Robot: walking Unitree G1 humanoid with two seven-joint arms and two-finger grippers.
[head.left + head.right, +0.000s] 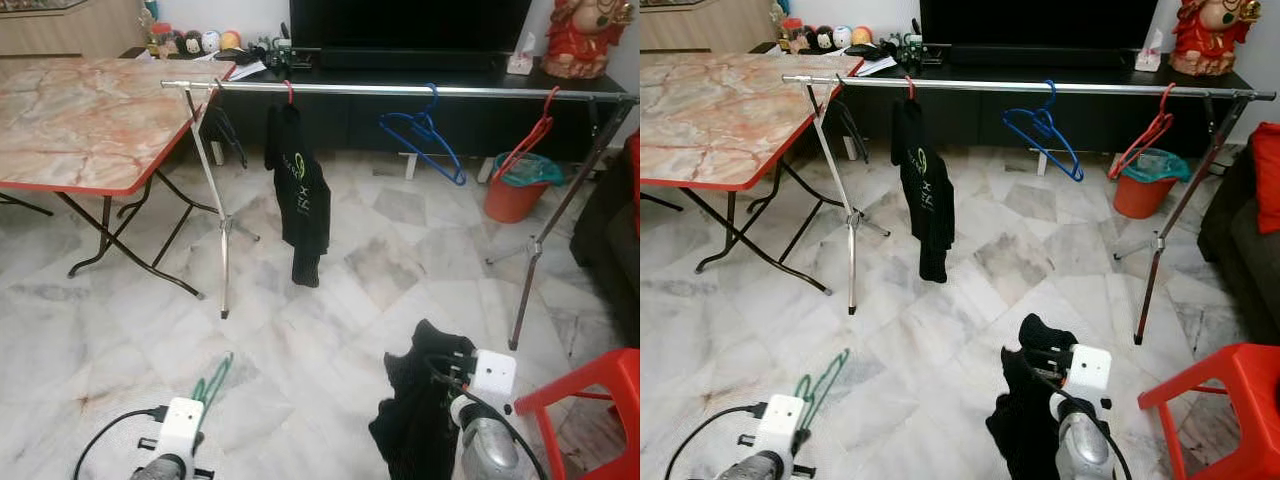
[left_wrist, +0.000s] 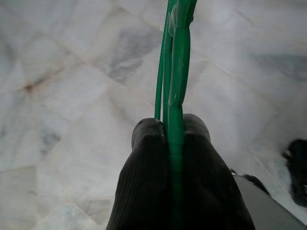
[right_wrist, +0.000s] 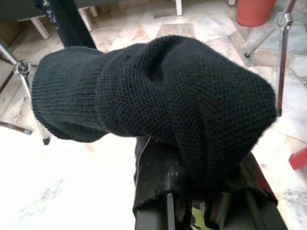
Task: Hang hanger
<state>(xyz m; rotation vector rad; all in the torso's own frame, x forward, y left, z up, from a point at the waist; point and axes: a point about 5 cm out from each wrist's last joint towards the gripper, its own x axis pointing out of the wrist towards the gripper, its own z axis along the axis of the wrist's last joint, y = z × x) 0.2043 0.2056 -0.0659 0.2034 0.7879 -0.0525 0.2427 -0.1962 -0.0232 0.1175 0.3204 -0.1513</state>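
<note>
Home living rm — TV (image 1: pixel 410 22) on low cabinet (image 1: pixel 420 85), marble floor (image 1: pixel 330 320), clothes rail (image 1: pixel 400 90).

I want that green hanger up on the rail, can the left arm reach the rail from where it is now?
Probably not yet. The left gripper, shut on the green hanger, sits low and well short of the rail; open floor lies between, so stepping closer looks needed.
</note>
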